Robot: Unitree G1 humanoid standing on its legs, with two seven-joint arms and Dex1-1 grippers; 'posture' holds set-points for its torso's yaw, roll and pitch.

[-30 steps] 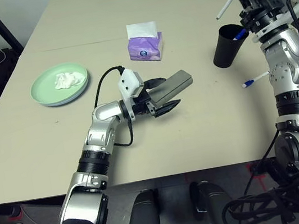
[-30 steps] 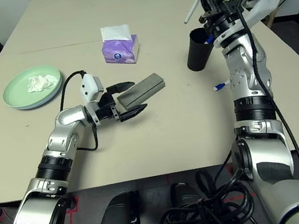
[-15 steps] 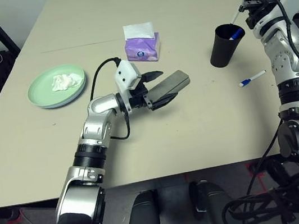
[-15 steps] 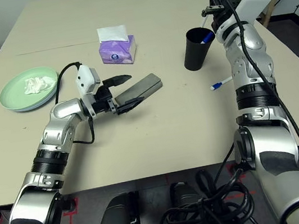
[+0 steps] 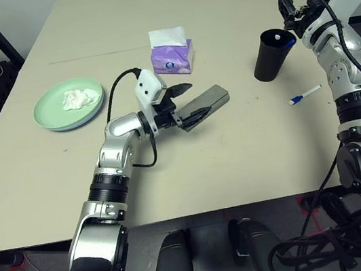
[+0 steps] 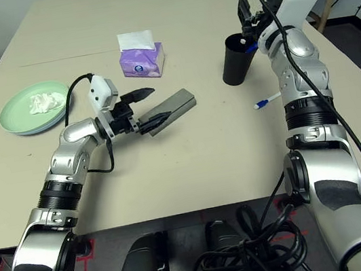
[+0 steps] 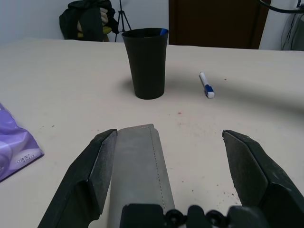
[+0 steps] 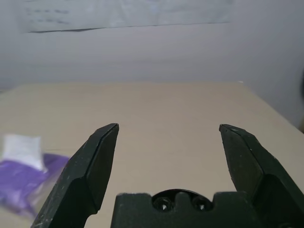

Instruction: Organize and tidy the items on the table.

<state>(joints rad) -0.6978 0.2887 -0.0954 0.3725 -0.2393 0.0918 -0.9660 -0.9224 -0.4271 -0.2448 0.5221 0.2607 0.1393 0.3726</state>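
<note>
Since a second ago our right claw [image 8: 168, 156] has let its pen fall into the black cup [image 5: 271, 55] and now hangs spread and empty above the rim, while our left claw [image 7: 168, 178] stays spread wide around the near end of the grey glasses case [image 5: 204, 102]. We judge that case stiff, light and smooth-sided, best pinched across its narrow width near the middle. It lies mid-worktop [image 5: 253, 158], long axis pointing toward the cup and the loose pen [image 5: 305, 94].
</note>
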